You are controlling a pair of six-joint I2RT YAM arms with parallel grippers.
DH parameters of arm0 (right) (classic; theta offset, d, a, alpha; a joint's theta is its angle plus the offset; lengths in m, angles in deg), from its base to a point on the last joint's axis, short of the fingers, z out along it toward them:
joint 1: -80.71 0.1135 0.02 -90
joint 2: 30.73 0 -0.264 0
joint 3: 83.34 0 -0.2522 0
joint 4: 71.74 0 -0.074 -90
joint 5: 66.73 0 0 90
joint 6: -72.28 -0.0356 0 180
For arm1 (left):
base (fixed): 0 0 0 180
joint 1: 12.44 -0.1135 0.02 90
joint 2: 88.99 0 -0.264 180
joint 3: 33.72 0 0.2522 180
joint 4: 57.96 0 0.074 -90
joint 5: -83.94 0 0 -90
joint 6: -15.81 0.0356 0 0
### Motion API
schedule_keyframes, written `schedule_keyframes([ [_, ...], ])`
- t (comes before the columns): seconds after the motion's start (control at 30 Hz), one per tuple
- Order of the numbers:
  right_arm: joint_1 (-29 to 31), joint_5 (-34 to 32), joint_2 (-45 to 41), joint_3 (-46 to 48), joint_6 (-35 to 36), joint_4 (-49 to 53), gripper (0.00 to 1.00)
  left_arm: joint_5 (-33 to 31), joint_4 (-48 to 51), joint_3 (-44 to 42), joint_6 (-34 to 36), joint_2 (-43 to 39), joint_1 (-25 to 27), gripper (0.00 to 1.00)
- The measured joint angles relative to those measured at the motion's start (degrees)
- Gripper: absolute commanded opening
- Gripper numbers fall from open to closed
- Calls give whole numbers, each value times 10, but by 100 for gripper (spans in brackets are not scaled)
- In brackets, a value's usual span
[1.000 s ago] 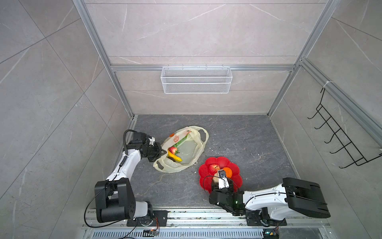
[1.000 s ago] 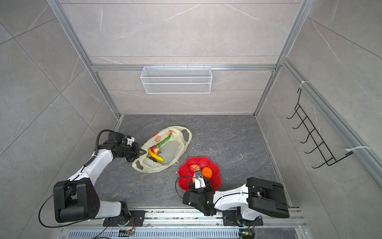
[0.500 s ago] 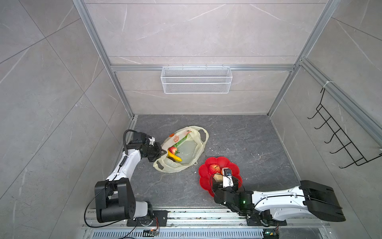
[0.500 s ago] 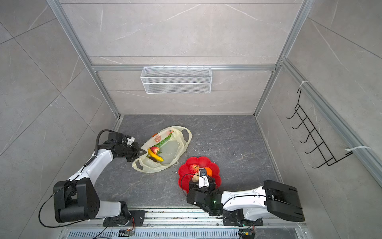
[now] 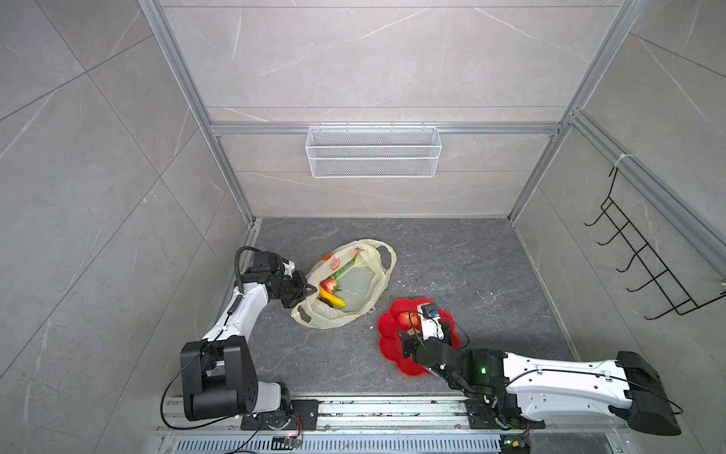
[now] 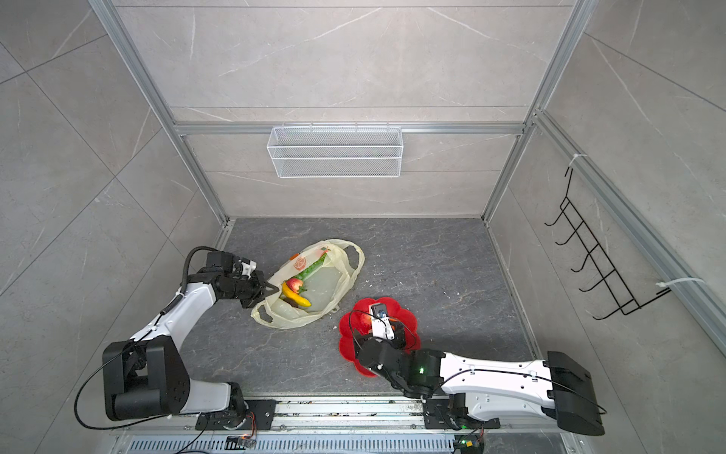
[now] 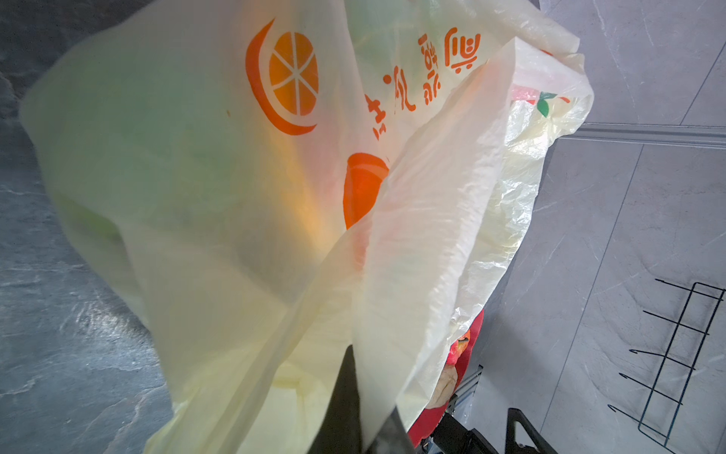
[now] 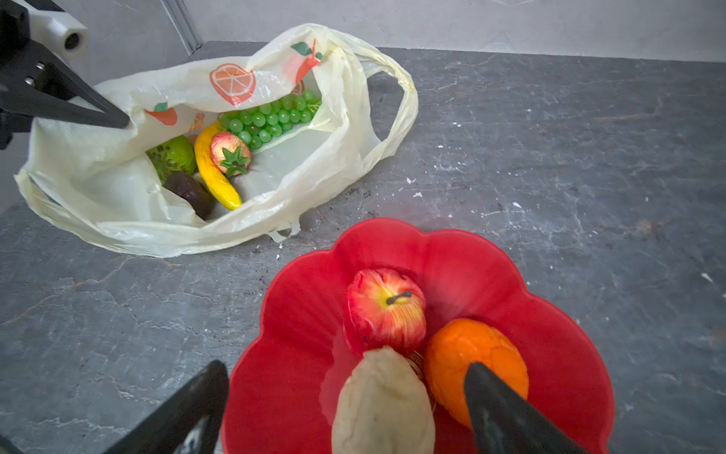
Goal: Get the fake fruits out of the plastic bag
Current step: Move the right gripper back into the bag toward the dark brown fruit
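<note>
in both top views the left arm rises from its base at 7 o'clock of the floor, with the forearm stretched toward 1 o'clock and the wrist turned to 3 o'clock, so the left gripper point(image 5: 307, 291) lies nearly level. its jaws are closed, pinching the 9 o'clock rim of the thin translucent pale-yellow plastic bag point(image 5: 328, 321) printed with orange slices and holding that edge up, so the mouth gapes upward.

the right wrist view shows five fake fruits inside: a green bumpy fruit point(image 8: 173, 155), a dark brown fruit point(image 8: 190, 190), a glossy yellow banana point(image 8: 214, 173), a red strawberry with a green cap point(image 8: 230, 151) and a green grape bunch point(image 8: 271, 116). in a top view the banana's long axis runs from 10 to 4 o'clock and the grapes' from 1 to 7 o'clock.

at 4 o'clock of the bag, just apart from it, sits the red flower-shaped plastic plate point(image 8: 530, 314). it holds a red apple point(image 8: 387, 310), a cream oval fruit point(image 8: 383, 401) and an orange point(image 8: 467, 350), all touching.

the right gripper point(image 8: 345, 371) hovers over the plate's 6 o'clock half with jaws spread wide and nothing held. its arm lies low along the front rail, with the elbow far out at 3 o'clock and the wrist tipped down.

as i judge it, the coming move turns on this: the bagged fruits lie at about 10 o'clock from the free right gripper, and the left one, though nearer, is busy with the bag.
</note>
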Motion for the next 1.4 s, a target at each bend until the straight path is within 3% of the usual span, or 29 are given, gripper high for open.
schedule_keyframes([
  [0.17, -60, 101, 75, -111, 51, 30, 87, 0, 2, 0, 0, 1, 0, 0],
  [0.53, -149, 302, 334, -353, 103, 61, 81, -29, 21, 0, 7, 1, 0, 0],
  [0.73, -150, 353, 462, -471, 132, 69, 71, -63, 47, 0, 14, 17, 0, 0],
  [0.93, -136, 374, 537, -488, 147, 72, 65, -103, 68, 0, 15, 24, 0, 0],
  [1.13, -108, 384, 579, -488, 156, 75, 63, -122, 77, 0, 15, 28, 0, 0],
  [1.4, -116, 389, 583, -498, 171, 79, 62, -151, 84, 0, 15, 29, 0, 0],
])
